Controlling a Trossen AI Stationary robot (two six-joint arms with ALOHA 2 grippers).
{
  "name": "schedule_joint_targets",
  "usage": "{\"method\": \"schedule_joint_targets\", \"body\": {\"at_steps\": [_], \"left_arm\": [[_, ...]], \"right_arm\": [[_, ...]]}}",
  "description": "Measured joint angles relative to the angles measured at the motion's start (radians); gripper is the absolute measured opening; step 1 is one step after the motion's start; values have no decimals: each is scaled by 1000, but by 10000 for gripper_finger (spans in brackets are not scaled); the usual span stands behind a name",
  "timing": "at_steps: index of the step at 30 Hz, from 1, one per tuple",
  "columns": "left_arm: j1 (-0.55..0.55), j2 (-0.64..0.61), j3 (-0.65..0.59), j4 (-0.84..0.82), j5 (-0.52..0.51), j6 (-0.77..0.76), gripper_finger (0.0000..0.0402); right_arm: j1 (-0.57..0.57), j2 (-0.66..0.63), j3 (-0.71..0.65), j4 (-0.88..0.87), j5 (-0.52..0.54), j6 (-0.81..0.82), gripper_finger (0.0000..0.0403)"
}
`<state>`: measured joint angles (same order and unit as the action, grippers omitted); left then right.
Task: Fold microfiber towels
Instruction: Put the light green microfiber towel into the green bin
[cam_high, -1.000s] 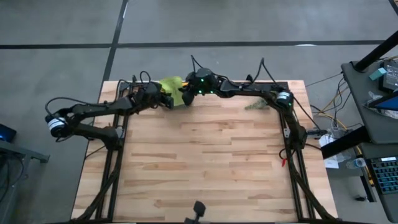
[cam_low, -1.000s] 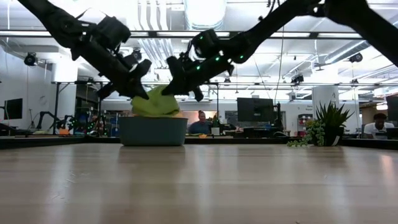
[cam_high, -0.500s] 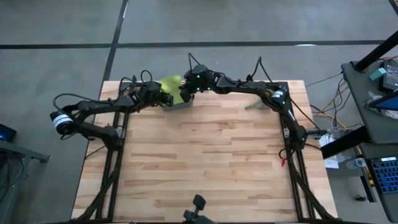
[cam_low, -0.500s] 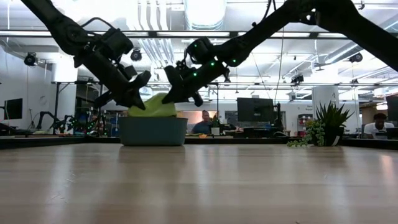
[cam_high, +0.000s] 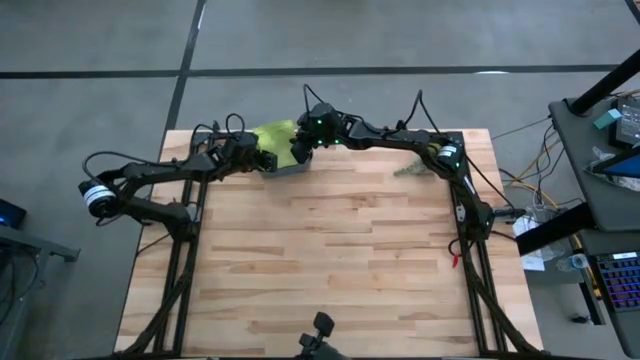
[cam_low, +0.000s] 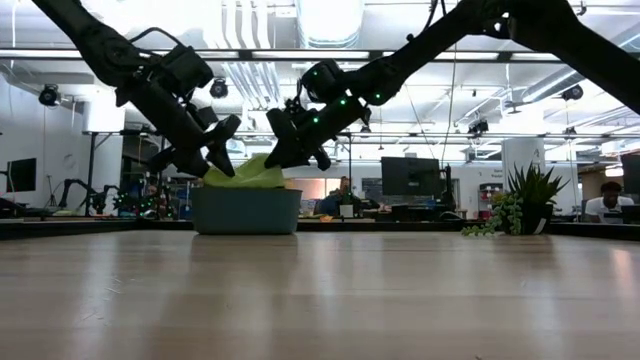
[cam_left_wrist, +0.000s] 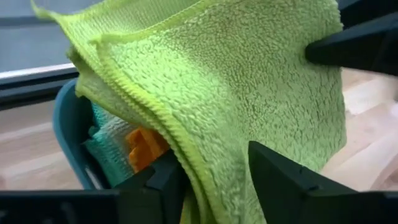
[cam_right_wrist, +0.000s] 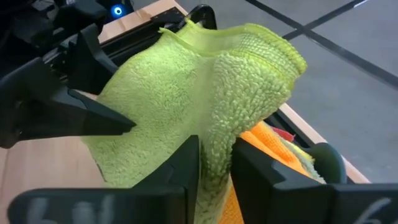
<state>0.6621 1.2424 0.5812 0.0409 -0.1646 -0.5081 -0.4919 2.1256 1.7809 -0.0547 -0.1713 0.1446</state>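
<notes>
Change: lime towel (cam_low: 246, 171) sits lower over the bin (cam_low: 246, 210) than a second ago (barely lifted).
Grippers: left gripper (cam_left_wrist: 208, 171) and right gripper (cam_right_wrist: 214, 163) both open to release it.
Meaning: we judge folding unstarted.

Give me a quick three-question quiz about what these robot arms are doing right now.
1. True or false: both grippers grip the lime towel.
2. Where does the towel sit? A) flat on the table B) above the teal bin C) on the floor
3. Fill in: inside the bin, under the lime towel, an ______ towel shows.

Key: 1 false: the left gripper and right gripper each open to release it. 2 B. 3 orange.
</notes>
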Motion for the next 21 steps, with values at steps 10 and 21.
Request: {"method": "schedule_joint_targets", "body": {"at_steps": [10,21], "left_arm": [[6,-122,0,-146,-6,53,173],[6,-294,3,-161,-6,183,172]], "right_arm": [[-16,-23,0,-77,18,-7,84],[-46,-83,-1,-108,17,-47,69]]}}
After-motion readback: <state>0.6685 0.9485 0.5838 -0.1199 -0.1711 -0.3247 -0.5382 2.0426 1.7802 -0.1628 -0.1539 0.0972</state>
